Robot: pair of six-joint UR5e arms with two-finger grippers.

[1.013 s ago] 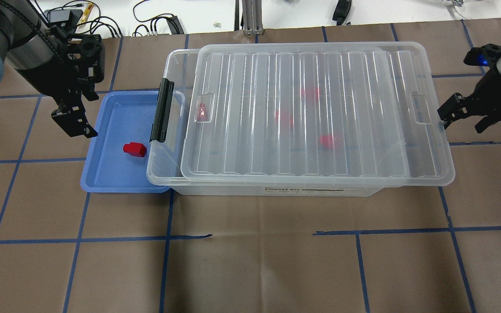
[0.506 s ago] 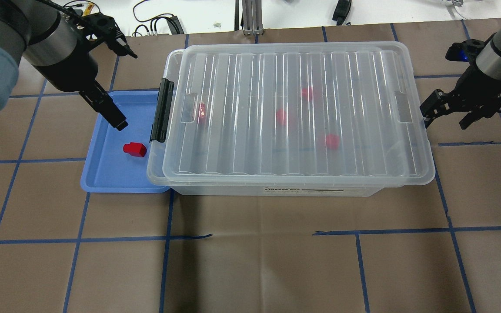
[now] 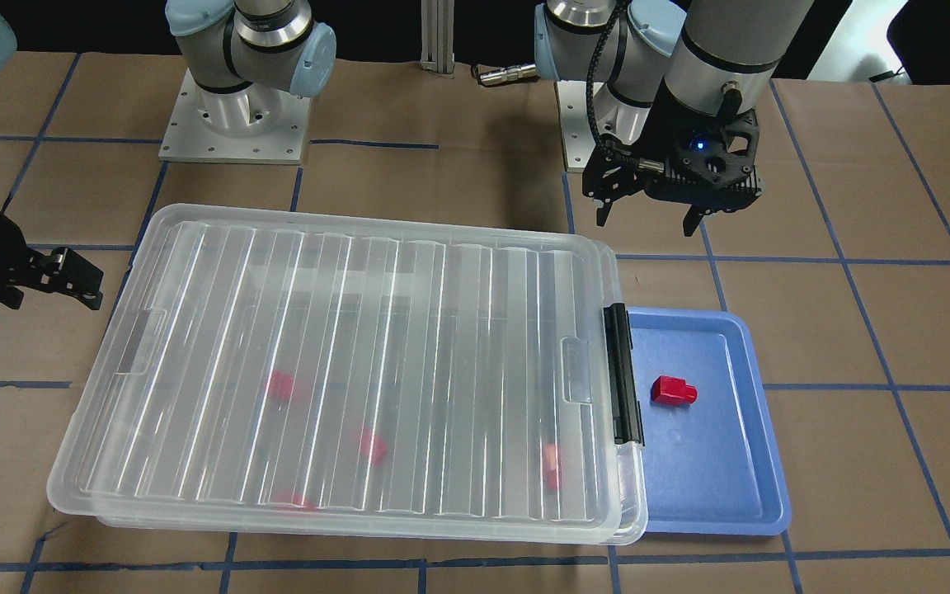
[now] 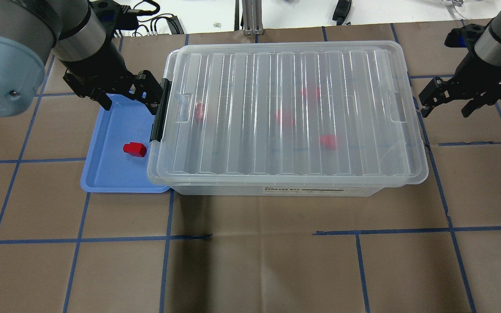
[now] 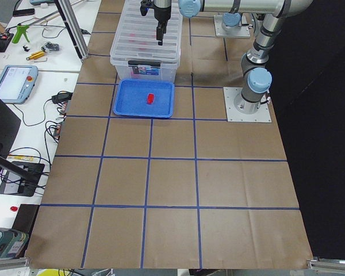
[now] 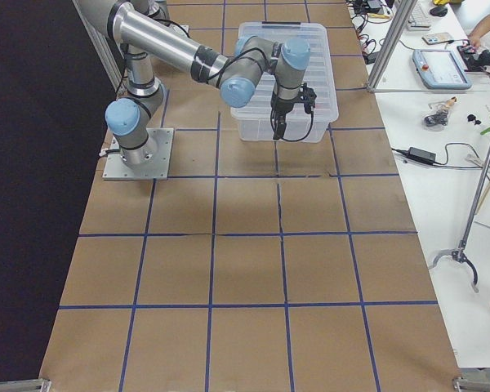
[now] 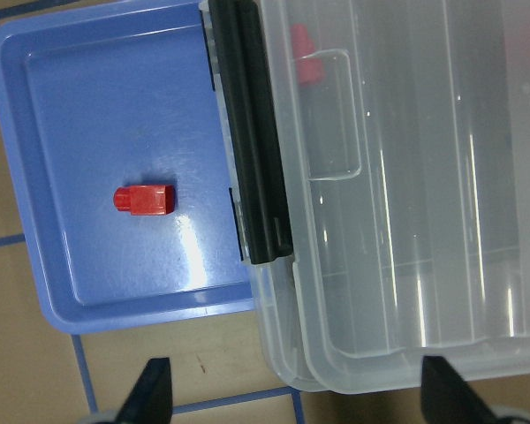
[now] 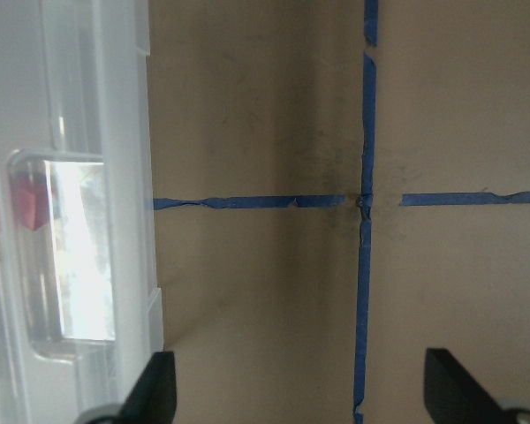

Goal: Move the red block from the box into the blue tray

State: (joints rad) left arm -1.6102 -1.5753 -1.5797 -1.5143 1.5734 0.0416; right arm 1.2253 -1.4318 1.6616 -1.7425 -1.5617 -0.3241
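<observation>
You had five red blocks: one red block [image 4: 134, 149] in blue tray [image 4: 107, 174], four in box [image 4: 215, 189]. Two claws: left claw [image 4: 128, 99], right claw [image 4: 446, 112].

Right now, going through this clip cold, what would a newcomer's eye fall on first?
The large clear box with its ribbed lid on fills mid-table, with blurred red blocks showing through the lid. At its black clip handle end lies the blue tray, one red block loose inside. The left gripper hovers open near the tray, and the right gripper hangs open off the box's opposite end.
</observation>
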